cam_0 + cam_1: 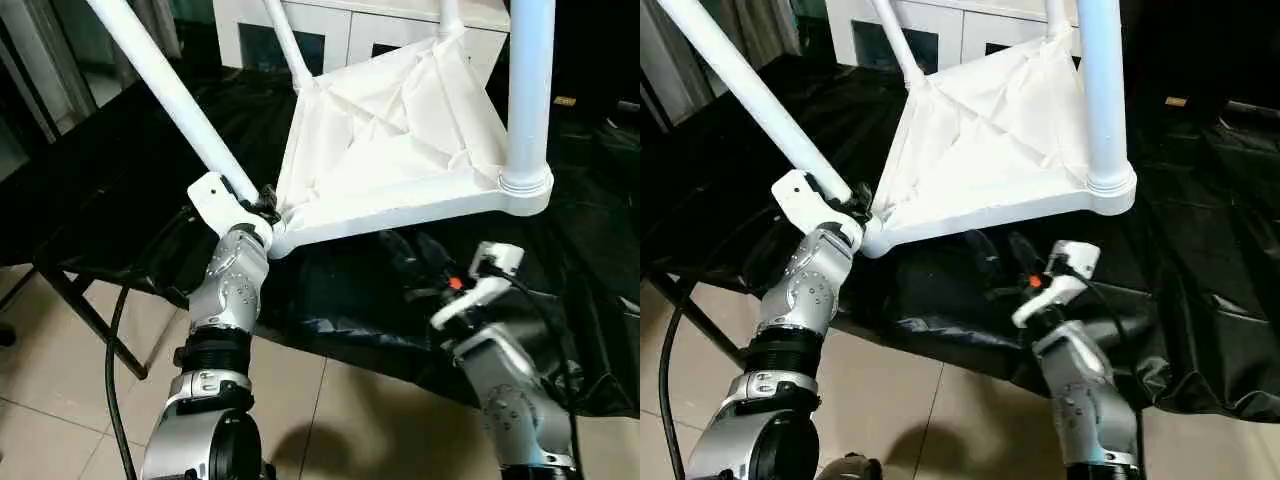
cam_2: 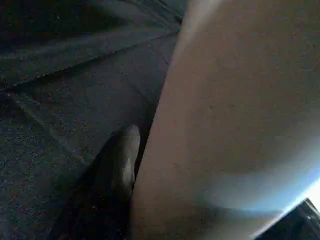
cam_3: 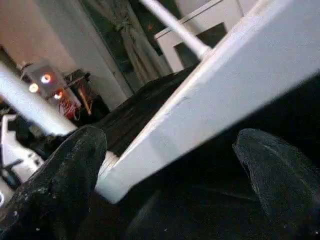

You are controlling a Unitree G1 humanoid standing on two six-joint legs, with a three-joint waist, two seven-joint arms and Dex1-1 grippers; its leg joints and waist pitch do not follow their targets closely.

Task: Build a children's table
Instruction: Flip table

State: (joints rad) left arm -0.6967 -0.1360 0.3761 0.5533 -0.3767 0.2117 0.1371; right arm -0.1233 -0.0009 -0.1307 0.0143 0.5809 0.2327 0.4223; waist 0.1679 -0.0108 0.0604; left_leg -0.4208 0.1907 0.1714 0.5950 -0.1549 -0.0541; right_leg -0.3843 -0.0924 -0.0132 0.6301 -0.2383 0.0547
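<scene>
Gripping the leaning leg low down, right by its corner socket, the left gripper is clamped on the tube. The tabletop lies upside down on a black sheet, w/ other legs already standing up. That leg's long axis slants up and away to the robot's left. The right gripper hangs released, jaws wide, just below the top's near edge, so the left arm is nearer the socket and prob. does the seating.

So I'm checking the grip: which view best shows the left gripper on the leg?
The left eye view: the left gripper sits closed round the leg beside the corner socket. The right eye view shows the same. The left wrist view gives one finger against it.
</scene>
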